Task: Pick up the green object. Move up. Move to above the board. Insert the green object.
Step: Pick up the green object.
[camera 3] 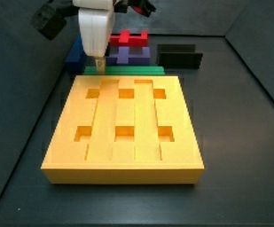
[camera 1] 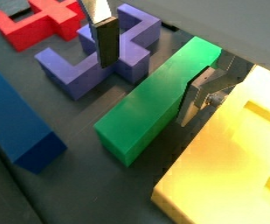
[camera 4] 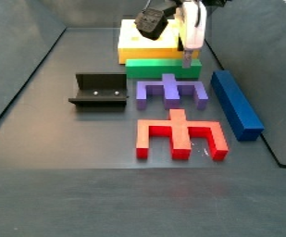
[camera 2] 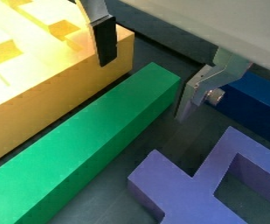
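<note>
Over green object [camera 2: 90, 144] beside board [camera 3: 123, 155]: tool [camera 2: 148, 74] open, astride.

Opposed side cams, high, facing over board [camera 3: 122, 124]; wrist cams close on pincer [camera 1: 148, 70], green object [camera 2: 85, 153].

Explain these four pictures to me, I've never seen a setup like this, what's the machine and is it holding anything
It is a robot arm with a two-finger tool. Two pictures come from cameras on its wrist, looking past the fingers; two come from cameras fixed beside the table. On the dark floor lie a big yellow board with six square holes, a green bar right beside it, a blue bar, a purple piece, a red piece and a black fixture. The tool hangs open astride the green bar, gripping nothing yet.
</note>
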Tool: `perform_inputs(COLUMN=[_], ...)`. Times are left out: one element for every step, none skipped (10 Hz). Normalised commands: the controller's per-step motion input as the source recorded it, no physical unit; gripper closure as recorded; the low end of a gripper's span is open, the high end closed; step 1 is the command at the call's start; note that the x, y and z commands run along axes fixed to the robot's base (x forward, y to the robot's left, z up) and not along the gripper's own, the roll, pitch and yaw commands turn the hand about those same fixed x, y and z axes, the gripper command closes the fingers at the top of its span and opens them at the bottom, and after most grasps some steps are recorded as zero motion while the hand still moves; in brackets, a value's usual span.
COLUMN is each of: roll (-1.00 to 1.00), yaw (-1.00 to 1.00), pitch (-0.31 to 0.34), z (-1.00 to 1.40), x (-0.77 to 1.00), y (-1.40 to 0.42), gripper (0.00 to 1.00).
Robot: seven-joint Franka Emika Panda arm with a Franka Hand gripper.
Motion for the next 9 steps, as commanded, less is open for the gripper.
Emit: perform_inputs(roll=[0.0,0.0,0.0,0.0,0.0,0.0,0.0,0.0,0.0], yaw=[0.07,0.05,0.04,0.03,0.02,0.01,0.0,0.0,0.0], pitch=[0.0,0.0,0.0,0.0,0.0,0.007,0.016,0.01,0.0], z=[-0.22,-0.27,-0.28,-0.22,-0.19,-0.08,-0.07,-0.11,-0.12], x=[0.0,0.0,0.0,0.0,0.0,0.11,0.21,0.17,0.0], y=[0.0,0.0,0.03,0.05,0.01,0.0,0.0,0.0,0.07], gripper=[0.0,0.0,0.0,0.0,0.0,0.0,0.0,0.0,0.0])
